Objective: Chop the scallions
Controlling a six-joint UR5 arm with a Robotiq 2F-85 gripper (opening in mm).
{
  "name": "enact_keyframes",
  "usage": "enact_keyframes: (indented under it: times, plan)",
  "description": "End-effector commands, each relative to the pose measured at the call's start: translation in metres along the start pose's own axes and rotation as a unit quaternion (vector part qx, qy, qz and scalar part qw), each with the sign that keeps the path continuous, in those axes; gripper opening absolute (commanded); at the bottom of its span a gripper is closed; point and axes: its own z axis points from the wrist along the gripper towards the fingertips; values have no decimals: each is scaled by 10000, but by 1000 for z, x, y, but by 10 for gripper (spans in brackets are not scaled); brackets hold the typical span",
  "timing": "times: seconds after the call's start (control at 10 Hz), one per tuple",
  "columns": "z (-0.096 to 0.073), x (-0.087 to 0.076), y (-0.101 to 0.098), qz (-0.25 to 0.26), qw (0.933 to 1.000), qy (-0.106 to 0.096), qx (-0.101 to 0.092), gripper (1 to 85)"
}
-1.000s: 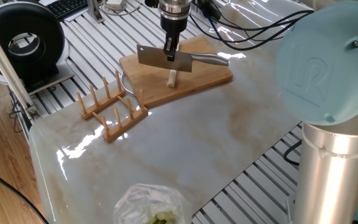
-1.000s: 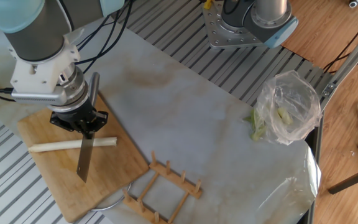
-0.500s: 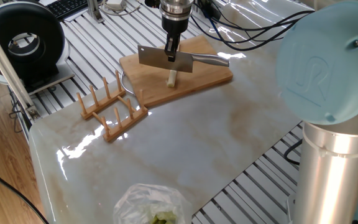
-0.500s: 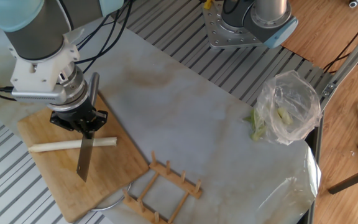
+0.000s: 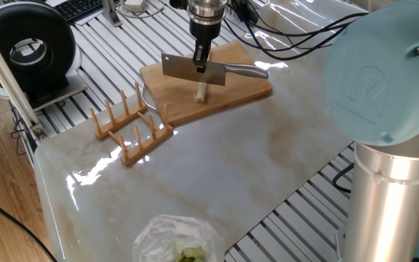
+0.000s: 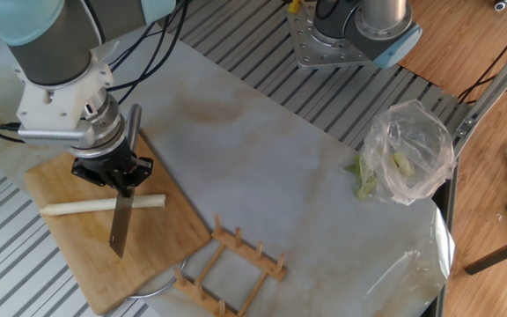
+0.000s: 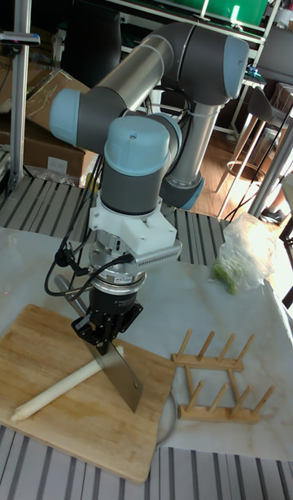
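**Cleaver poised over a whole scallion stalk**

The marble table (image 6: 262, 167) fills most of the frame, and the wooden cutting board (image 6: 77, 255) sits at its lower left in the other fixed view. A slotted wooden rack (image 6: 231, 264) lies at bottom centre, and a clear plastic bag (image 6: 407, 154) rests at the right.

The gripper (image 6: 117, 176) is clenched on the spine of the cleaver (image 6: 120, 231), its blade edge-down across the board.

The scallions (image 6: 86, 206) lie as one uncut pale stalk on the board, running left to right under the blade near its right end. The stalk looks light, fairly stiff and round, so it would likely roll or skid under a glancing cut. A straight downward press suits it best; any steadying hold belongs on the long left part, away from the blade.
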Motion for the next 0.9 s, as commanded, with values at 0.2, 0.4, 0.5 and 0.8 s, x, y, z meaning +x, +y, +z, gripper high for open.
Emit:
enact_keyframes:
  times: [0.2, 0.4, 0.5, 0.8]
  plan:
    - [2, -2, 0, 31, 10000, -53, -14, 13]
    - [2, -2, 0, 31, 10000, -49, -8, 13]
    - [2, -2, 0, 23, 10000, -49, -8, 13]
    - [3, -1, -3, 5, 10000, -40, 43, 13]
